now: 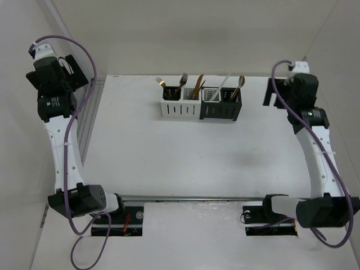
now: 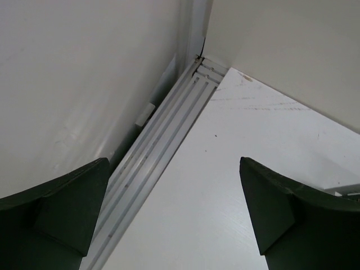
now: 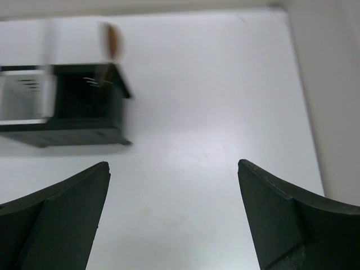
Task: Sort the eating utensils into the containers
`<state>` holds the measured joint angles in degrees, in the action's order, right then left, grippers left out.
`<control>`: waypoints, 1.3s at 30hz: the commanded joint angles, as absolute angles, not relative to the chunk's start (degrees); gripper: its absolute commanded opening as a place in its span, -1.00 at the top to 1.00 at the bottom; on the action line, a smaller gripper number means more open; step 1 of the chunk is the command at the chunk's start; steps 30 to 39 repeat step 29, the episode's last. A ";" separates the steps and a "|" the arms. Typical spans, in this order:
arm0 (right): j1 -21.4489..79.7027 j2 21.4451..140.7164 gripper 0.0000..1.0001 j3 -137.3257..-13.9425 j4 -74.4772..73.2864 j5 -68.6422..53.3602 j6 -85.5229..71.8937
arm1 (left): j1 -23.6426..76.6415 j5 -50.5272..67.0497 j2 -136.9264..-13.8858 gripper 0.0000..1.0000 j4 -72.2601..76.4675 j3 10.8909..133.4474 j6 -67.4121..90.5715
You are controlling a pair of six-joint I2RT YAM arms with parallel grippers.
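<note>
The containers (image 1: pixel 201 106) are four joined square boxes in a row at the back middle of the table, two white on the left and two black on the right. Utensils stand in them: a dark-handled copper piece (image 1: pixel 161 84), a silver fork (image 1: pixel 181 82), a copper knife (image 1: pixel 197 85), a white stick (image 1: pixel 224 85) and a spoon (image 1: pixel 240 84). My left gripper (image 1: pixel 79 70) is open and empty at the far left back corner, and in its wrist view (image 2: pixel 174 163). My right gripper (image 1: pixel 273 95) is open and empty right of the boxes. Its wrist view (image 3: pixel 173 164) shows the end black box (image 3: pixel 84 107), blurred.
A ribbed metal rail (image 2: pixel 163 129) runs along the table's left edge beside the wall. Another rail (image 1: pixel 191 198) crosses in front by the arm bases. White walls close the left, back and right sides.
</note>
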<state>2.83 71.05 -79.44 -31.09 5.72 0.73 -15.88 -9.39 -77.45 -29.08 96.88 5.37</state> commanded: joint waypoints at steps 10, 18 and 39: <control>-8.35 58.54 -1.00 -71.98 -35.07 19.94 -18.63 | -16.17 -3.25 -71.54 -0.98 -26.63 86.84 5.62; -8.35 54.94 -1.00 -70.06 -34.01 22.15 -19.78 | -16.17 -1.67 -69.88 -0.98 -26.63 85.69 5.63; -8.35 53.88 -1.00 -67.59 -32.34 24.96 -22.32 | -16.17 -1.14 -69.35 -0.98 -26.63 85.17 5.63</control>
